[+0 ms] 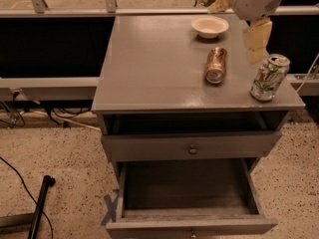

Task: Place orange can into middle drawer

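Note:
The orange can (216, 64) lies on its side on the grey cabinet top (149, 63), right of centre, its silver end toward me. My gripper (239, 23) hangs above the cabinet's back right, up and to the right of the can and not touching it. Its pale yellow fingers (256, 38) stand apart with nothing between them. The middle drawer (189, 225) is pulled out at the bottom of the cabinet, and its dark wood-grain floor (184, 188) is bare.
A white-and-green patterned can (269, 77) stands upright near the right front corner. A white bowl (210, 26) sits at the back. A partly open grey drawer with a knob (193, 149) sits above the open drawer. A black pole (40, 203) and cables lie on the floor at left.

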`<state>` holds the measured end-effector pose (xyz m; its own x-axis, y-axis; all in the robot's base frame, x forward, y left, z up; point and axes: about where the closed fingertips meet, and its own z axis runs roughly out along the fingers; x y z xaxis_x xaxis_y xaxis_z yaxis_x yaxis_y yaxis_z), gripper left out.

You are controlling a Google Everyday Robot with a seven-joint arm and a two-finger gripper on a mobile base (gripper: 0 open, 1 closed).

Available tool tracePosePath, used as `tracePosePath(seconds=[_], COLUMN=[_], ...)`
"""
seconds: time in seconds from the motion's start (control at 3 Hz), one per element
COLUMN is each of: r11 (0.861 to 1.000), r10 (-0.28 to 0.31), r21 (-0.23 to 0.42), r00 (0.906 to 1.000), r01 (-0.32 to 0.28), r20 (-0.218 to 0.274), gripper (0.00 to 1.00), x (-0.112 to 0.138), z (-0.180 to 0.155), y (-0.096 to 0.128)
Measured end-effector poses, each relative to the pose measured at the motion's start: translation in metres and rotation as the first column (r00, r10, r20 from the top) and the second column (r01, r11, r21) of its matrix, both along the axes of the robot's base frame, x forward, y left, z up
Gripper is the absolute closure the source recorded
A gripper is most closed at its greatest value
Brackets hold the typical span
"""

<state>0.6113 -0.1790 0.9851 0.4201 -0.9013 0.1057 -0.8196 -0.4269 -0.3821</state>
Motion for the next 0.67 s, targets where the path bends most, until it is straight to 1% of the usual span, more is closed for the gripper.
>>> tracePosePath(seconds=[0.33, 0.67], r11=[0.981, 0.947], r10=[0.19, 0.313], r21=[-0.051, -0.085], r00=[0.9816, 0.9492], r01=[-0.189, -0.309], r20=[0.022, 0.033], gripper=[0.0, 0.0], x=[0.049, 0.066], z=[-0.013, -0.028], y=[-0.01, -0.016])
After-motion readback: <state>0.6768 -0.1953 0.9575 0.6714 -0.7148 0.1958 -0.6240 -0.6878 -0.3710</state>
